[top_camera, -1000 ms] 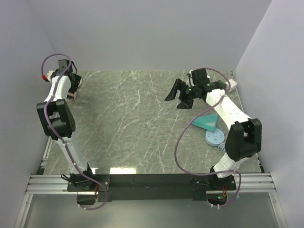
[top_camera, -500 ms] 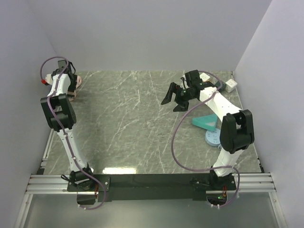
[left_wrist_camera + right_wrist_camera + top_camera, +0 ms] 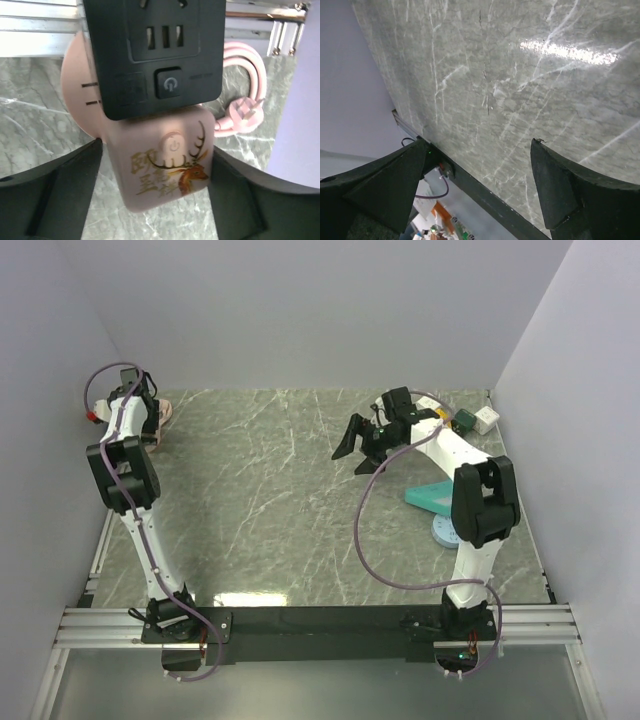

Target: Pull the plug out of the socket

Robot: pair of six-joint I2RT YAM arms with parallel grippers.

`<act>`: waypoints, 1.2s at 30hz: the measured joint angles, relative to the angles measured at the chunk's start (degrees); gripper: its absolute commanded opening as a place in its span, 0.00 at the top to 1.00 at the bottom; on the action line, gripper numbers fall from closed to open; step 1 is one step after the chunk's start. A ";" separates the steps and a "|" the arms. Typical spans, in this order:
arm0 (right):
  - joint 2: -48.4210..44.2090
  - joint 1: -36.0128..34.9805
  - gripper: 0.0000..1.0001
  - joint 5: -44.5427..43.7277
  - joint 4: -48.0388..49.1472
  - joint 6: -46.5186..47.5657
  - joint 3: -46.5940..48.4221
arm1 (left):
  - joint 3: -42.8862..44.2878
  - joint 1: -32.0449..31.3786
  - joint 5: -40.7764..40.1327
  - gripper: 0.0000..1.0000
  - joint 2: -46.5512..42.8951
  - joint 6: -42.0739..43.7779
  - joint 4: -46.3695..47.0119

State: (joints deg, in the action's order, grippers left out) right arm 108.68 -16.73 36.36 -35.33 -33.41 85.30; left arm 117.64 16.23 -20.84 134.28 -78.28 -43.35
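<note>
In the left wrist view a pink cube socket [image 3: 165, 165] with a gold deer print sits between my left gripper's [image 3: 156, 200] fingers, which are closing around it. A black plug block [image 3: 155, 55] with a power button is seated in the end of the cube nearer the camera. A pink cord with its own plug [image 3: 245, 107] curls to the right. In the top view the left gripper [image 3: 150, 425] is at the far left corner with the pink socket [image 3: 162, 412]. My right gripper [image 3: 352, 452] is open and empty above mid-table, far from the socket; its wrist view [image 3: 479, 145] shows mostly marble.
A teal wedge [image 3: 437, 497] and a pale blue disc [image 3: 452, 530] lie at the right. A white cube [image 3: 484, 420] and a small green item [image 3: 464, 422] sit at the back right corner. Walls close in on the left, back and right.
My right gripper has shifted slightly left, staying open. The left arm's elbow is still near the wall; its gripper stays at the pink socket.
</note>
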 measured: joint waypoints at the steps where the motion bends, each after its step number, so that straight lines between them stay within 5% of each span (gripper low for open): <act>1: 0.59 0.00 0.10 0.59 0.48 -0.20 0.00 | -0.85 -0.02 0.44 0.27 -0.48 0.09 0.85; 6: 3.19 0.55 0.11 3.28 2.91 -1.42 0.00 | -7.52 -0.15 3.63 0.61 -4.66 3.23 6.34; 15: 4.13 3.61 0.11 5.75 5.38 -2.19 0.00 | -26.05 -4.39 12.59 0.95 -17.33 14.95 10.64; 23: 4.17 5.35 0.09 6.12 5.22 -1.88 0.00 | -36.79 -20.55 23.93 1.00 -25.27 26.84 10.38; 26: 4.17 5.35 0.07 5.01 4.13 -1.33 0.24 | -38.21 -28.85 26.91 0.97 -26.27 30.16 10.14; 31: 3.91 5.38 0.04 1.44 1.60 -0.07 1.03 | -41.33 -39.32 32.35 0.58 -28.41 32.13 10.64; 36: 2.73 5.35 0.03 -1.57 -0.90 1.03 1.03 | -43.87 -43.34 33.48 0.22 -30.62 32.17 9.99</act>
State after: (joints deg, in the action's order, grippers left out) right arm 111.42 -11.38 34.79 -36.23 -32.38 86.32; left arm 73.78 -27.11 12.64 103.66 -46.11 -33.36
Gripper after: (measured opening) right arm 0.966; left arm 0.678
